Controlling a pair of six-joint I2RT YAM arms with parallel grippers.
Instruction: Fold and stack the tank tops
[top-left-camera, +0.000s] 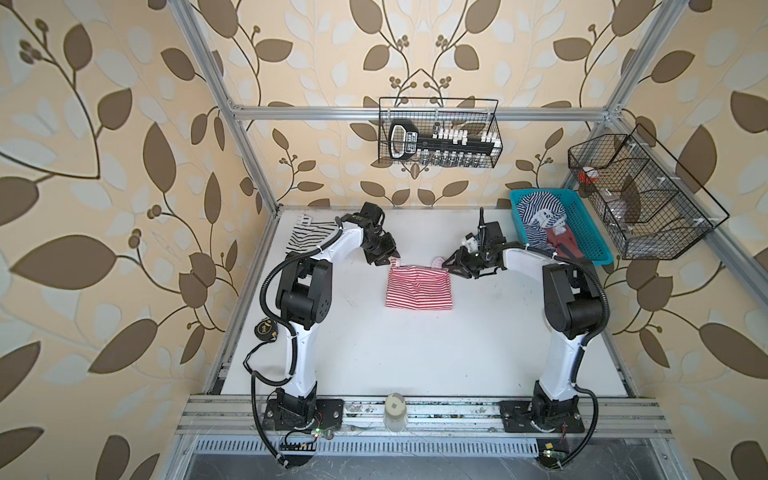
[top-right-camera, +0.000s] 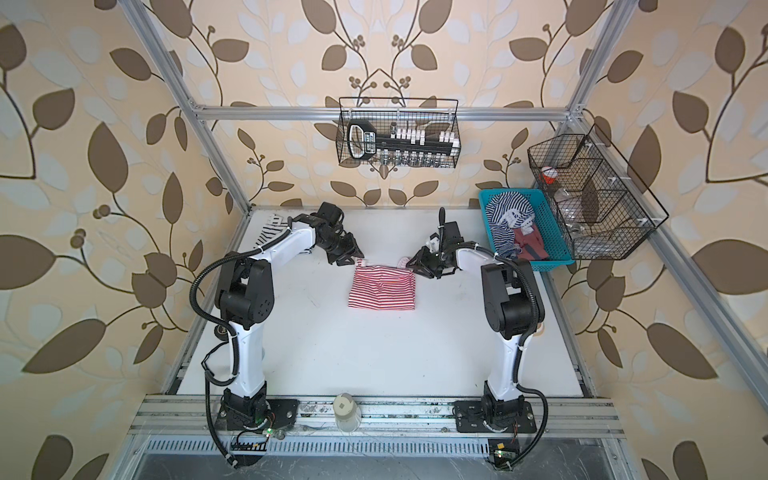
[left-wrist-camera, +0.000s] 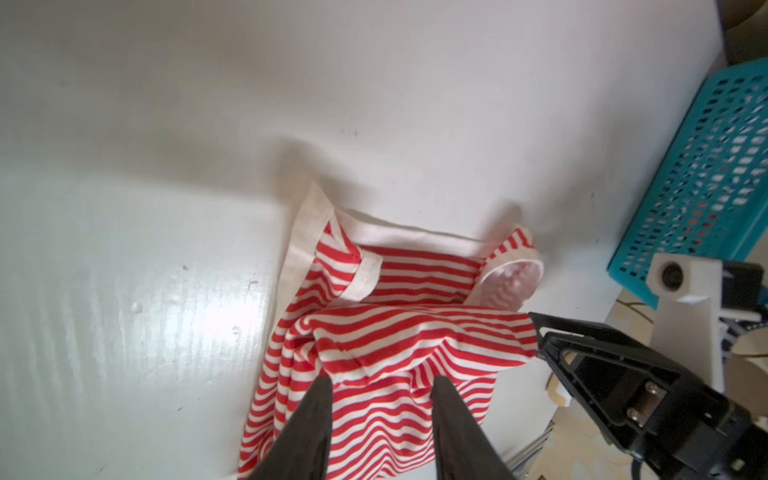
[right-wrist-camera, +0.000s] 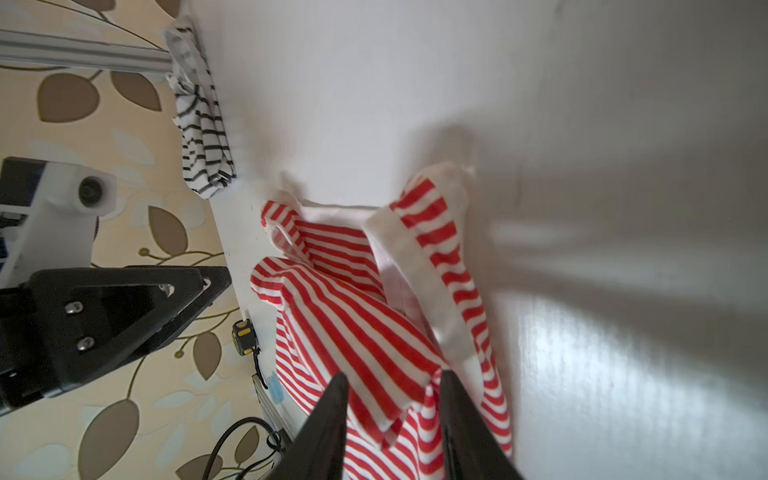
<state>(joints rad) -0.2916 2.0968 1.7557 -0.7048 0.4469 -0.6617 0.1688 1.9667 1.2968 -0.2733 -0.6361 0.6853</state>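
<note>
The red-striped tank top (top-left-camera: 417, 289) (top-right-camera: 382, 291) lies folded over in the middle of the white table (top-left-camera: 415, 353), its white-trimmed straps toward the back. My left gripper (top-left-camera: 384, 257) (left-wrist-camera: 382, 380) hovers at its back left corner, jaws apart over the cloth (left-wrist-camera: 395, 332). At the back right corner my right gripper (top-left-camera: 451, 266) (right-wrist-camera: 392, 376) also stands open above the fabric (right-wrist-camera: 361, 316). The black-striped tank top (top-left-camera: 305, 237) (right-wrist-camera: 203, 137) lies folded at the table's back left corner, partly hidden by my left arm.
A teal basket (top-left-camera: 590, 232) with more clothes stands at the back right. Black wire baskets hang on the back wall (top-left-camera: 438, 133) and right frame (top-left-camera: 640, 195). A tape measure (top-left-camera: 264, 328) lies by the left edge, a jar (top-left-camera: 395, 409) on the front rail.
</note>
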